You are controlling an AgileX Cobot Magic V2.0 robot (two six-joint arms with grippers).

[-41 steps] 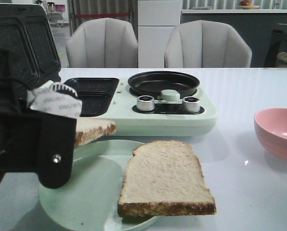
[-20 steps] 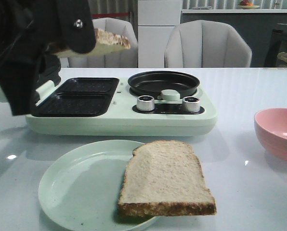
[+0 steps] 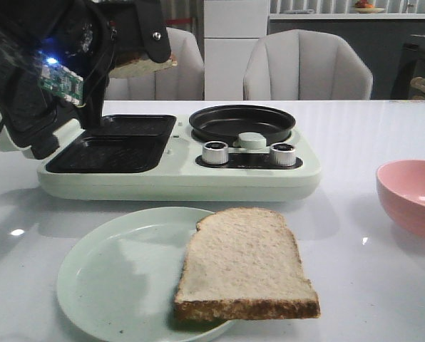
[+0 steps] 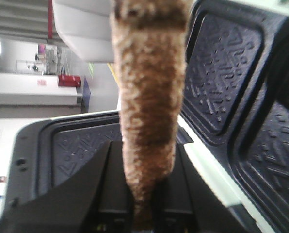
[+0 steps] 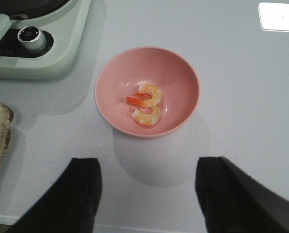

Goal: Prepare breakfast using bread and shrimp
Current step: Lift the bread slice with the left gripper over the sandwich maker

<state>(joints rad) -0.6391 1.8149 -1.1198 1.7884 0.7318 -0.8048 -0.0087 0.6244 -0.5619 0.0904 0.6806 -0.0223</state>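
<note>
Now left gripper (image 4: 142,213) pinches bread slice (image 4: 147,97) by edge above sandwich plates (image 3: 109,149) – may slip, land askew; right gripper (image 5: 147,194) spread, idle.

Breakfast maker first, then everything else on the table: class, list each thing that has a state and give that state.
Breakfast maker: lid open, grill plates bare.
Frying pan: empty.
Held bread slice: clamped in left gripper, raised above grill.
Second bread slice: flat, overhanging the plate.
Pink bowl: upright, holding shrimp.
Right gripper: open, empty.
</note>
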